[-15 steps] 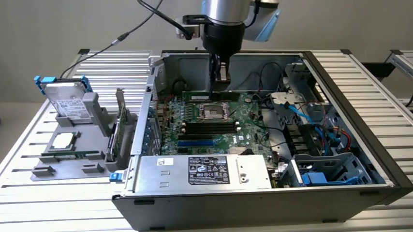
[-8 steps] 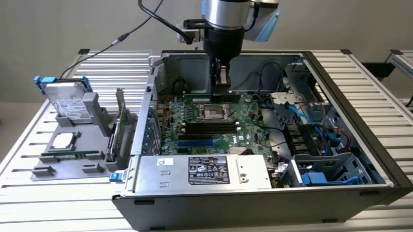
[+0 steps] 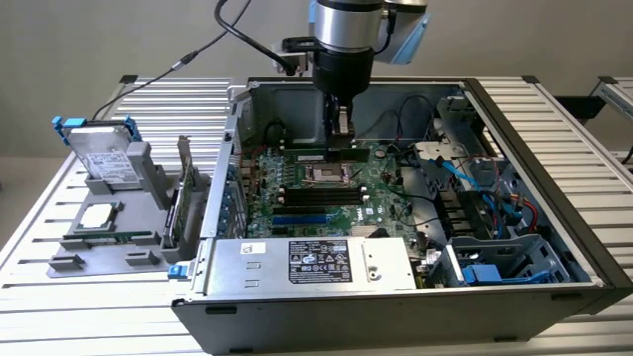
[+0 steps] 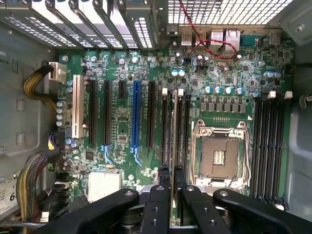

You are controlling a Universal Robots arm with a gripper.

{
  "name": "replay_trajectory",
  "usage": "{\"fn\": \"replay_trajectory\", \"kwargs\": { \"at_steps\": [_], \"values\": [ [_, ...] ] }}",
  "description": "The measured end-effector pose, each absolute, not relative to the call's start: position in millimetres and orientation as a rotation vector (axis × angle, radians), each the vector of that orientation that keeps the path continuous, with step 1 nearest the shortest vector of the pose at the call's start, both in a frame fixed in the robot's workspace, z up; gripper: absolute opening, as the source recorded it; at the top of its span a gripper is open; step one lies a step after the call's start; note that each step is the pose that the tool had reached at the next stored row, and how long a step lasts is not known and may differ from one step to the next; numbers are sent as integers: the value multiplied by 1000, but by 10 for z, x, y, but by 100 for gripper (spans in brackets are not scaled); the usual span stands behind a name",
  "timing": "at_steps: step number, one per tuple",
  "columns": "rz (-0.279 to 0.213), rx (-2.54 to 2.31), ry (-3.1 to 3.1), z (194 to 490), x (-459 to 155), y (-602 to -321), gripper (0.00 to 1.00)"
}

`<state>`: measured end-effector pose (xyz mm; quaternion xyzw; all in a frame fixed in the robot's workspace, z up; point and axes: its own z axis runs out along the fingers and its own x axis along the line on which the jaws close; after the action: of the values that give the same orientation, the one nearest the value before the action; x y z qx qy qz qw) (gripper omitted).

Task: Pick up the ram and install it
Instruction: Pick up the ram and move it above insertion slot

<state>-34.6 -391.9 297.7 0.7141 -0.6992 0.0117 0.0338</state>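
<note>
Wrist view shows the pincer [image 4: 171,171] clamped on the ram [image 4: 174,131], a thin edge-on strip standing among the black memory slots [image 4: 185,126] beside the CPU socket [image 4: 218,156], its lower edge hidden, so whether it is seated cannot be told.

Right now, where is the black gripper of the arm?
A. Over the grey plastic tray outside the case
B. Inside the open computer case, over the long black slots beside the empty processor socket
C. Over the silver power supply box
B: the black gripper is inside the open computer case, holding the thin green ram stick edge-on over the long black slots beside the empty processor socket.
</note>
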Motion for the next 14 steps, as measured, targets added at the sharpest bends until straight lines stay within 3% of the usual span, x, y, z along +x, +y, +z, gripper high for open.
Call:
{"fn": "replay_trajectory", "kwargs": {
  "at_steps": [14],
  "values": [
    [60, 2205, -2160, 2744, -351, -3919, 14]
  ]
}}
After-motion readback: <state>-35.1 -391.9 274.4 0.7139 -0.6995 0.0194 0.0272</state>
